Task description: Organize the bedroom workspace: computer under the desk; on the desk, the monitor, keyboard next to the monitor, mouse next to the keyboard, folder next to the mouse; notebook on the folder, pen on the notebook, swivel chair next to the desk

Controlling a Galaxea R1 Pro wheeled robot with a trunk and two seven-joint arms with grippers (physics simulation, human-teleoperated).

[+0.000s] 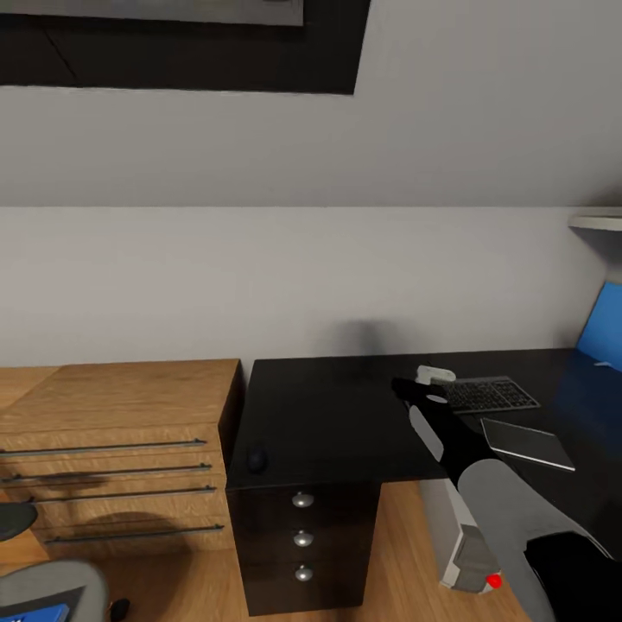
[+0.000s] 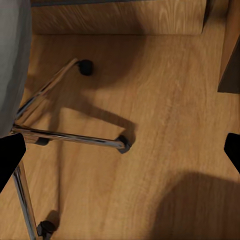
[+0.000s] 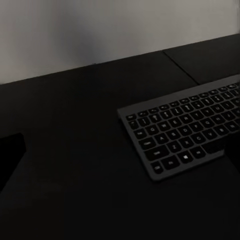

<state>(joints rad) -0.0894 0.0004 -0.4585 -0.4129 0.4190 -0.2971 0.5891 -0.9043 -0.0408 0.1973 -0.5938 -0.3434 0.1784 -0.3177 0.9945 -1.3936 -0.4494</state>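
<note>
Right end effector (image 1: 413, 390) was seen spread wide and empty, held low over the tabletop (image 1: 345, 415) just beside the keyboard (image 1: 488, 395). Left end effector (image 2: 120, 152) was likewise found wide open with nothing in it, hung above the floor (image 2: 160, 90) by the chrome base of the chair (image 2: 65, 136). The mouse (image 1: 257, 459) was lying near the tabletop's front corner over the drawers, well apart from the keyboard, so it was judged to be the thing most in need of shifting. It could be expected to be light and rigid, but its rounded, smooth shell would likely be slippery. A hold across its two long sides, low down where they are straightest, was thought best, with the fingers lowered almost to the glossy surface. The keyboard was judged stiff, light and very flat. Little edge is offered for a pinch, so it might be better nudged along the tabletop than lifted. The notebook (image 1: 527, 443) was lying just in front of the keyboard, thin and slightly flexible, and was best taken by one overhanging edge. A strip of the blue folder (image 1: 39, 615) was visible on the chair seat. It would probably bend if gripped at a corner, so a hold at mid-edge was favoured. The computer (image 1: 471, 553) was standing under the tabletop, its red light showing.
</note>
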